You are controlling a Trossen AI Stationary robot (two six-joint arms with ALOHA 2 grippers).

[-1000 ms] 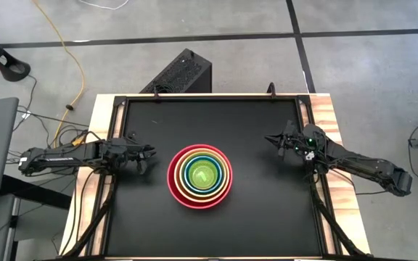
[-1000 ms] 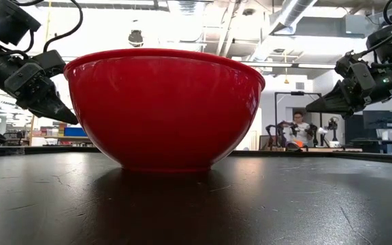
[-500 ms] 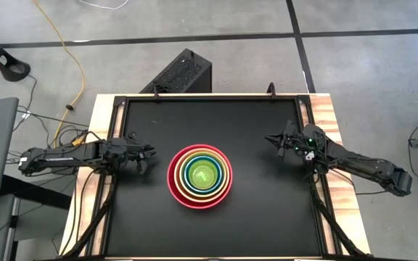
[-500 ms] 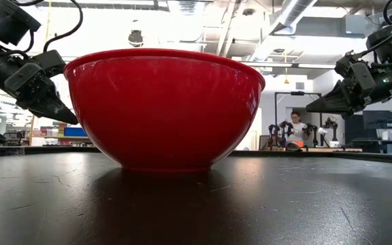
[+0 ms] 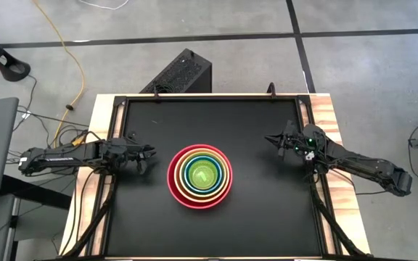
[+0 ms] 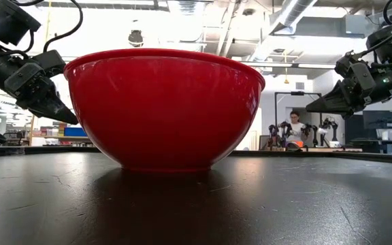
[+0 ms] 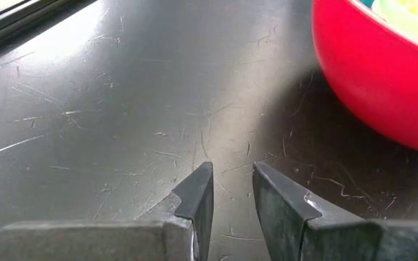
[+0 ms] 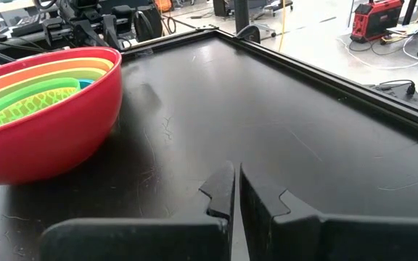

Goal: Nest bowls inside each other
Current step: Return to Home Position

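The bowls stand nested in one stack in the middle of the black table. The red-pink one is outermost and rests on its base. Inside it sit orange, olive-green, teal-blue and yellow rings, with a bright green bowl at the centre. My left gripper hovers left of the stack, above the table, with a narrow gap between its fingertips and nothing in it. My right gripper hovers right of the stack, its fingers together but for a thin slit. It holds nothing.
Bare black table top lies all around the stack, framed by a raised rim and wooden side edges. A black box stands on the floor beyond the far edge. A person sits far off in the room behind.
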